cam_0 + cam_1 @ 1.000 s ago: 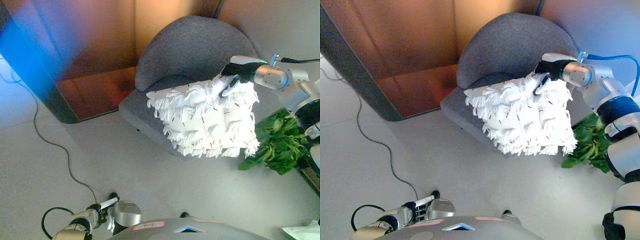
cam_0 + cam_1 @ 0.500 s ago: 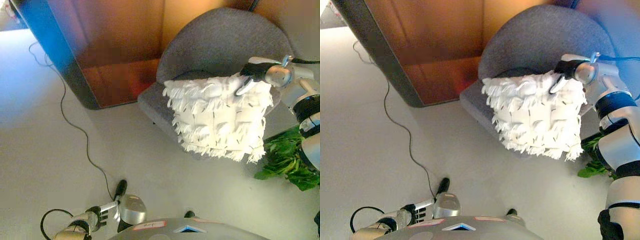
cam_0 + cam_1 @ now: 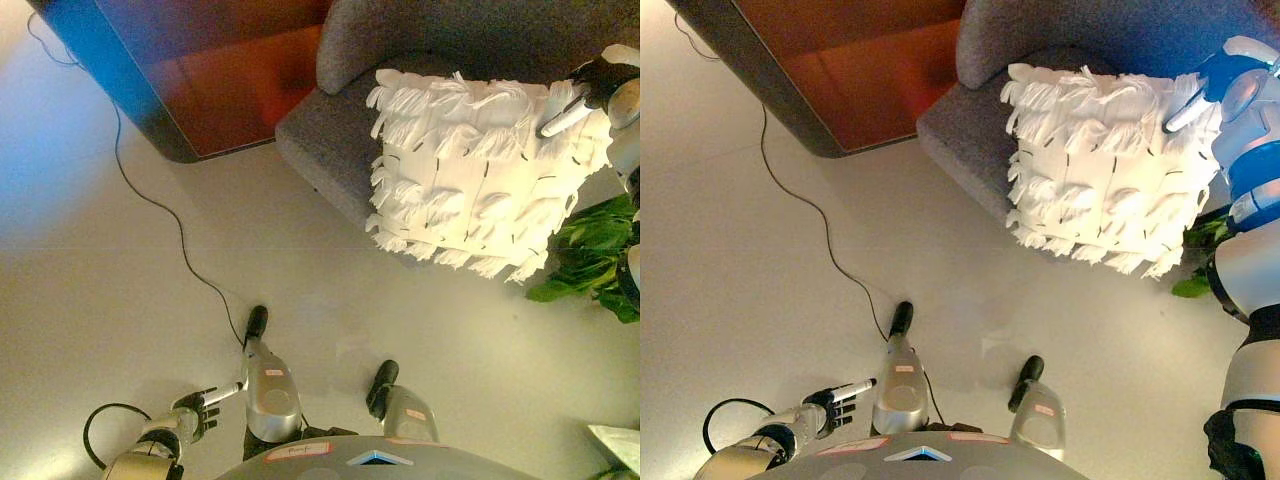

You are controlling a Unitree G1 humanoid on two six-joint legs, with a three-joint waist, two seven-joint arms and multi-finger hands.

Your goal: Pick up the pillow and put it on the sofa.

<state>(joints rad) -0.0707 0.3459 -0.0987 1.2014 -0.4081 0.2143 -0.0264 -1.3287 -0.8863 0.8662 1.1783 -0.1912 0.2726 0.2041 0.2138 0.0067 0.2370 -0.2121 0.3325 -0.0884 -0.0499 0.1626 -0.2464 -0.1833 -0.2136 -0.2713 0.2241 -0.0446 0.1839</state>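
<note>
A white fringed pillow point(image 3: 478, 175) hangs over the front of the grey sofa chair point(image 3: 335, 130), its lower edge past the seat's front rim. My right hand point(image 3: 590, 90) is letting go of the pillow's upper right corner, fingers opening. It also shows in the right eye view point(image 3: 1205, 88). My left hand point(image 3: 195, 412) hangs low at the bottom left, fingers relaxed and empty, far from the pillow.
A dark-framed brown panel point(image 3: 200, 80) stands left of the chair. A thin cable point(image 3: 170, 215) runs across the pale floor. A green leafy plant point(image 3: 600, 255) sits right of the chair, under the pillow's right edge.
The camera has tilted down and the view has shifted. The pillow, which my right hand is letting go of, now sits higher and further right in view, over the seat.
</note>
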